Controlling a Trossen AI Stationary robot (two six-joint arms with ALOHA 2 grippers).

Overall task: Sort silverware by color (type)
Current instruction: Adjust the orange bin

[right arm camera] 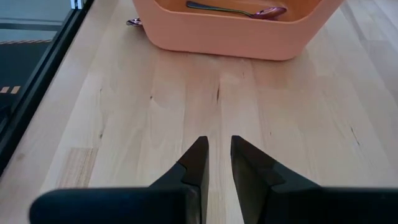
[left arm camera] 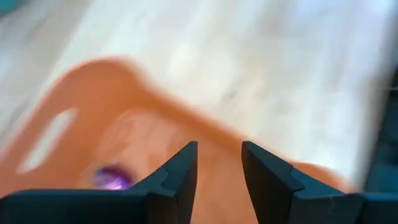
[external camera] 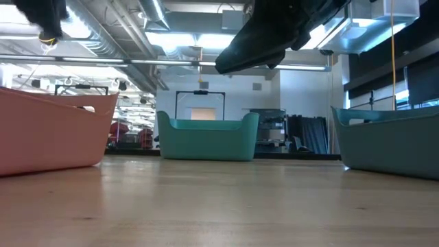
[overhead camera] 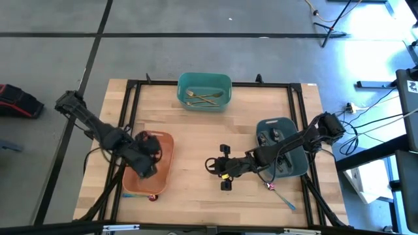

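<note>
Gold silverware point(overhead camera: 202, 98) crosswise in teal bin point(overhead camera: 225, 83), handles rightward.

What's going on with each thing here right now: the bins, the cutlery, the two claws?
Teal bin: upright, holds gold silverware.
Orange bin: upright, holds an iridescent purple spoon.
Grey-blue bin: upright, holds dark silverware.
Iridescent piece: lying loose on the table, unsorted.
Small piece: on the table beside the orange bin.
Left gripper: over the orange bin, open, empty.
Right gripper: mid-table, slightly open, empty.
</note>
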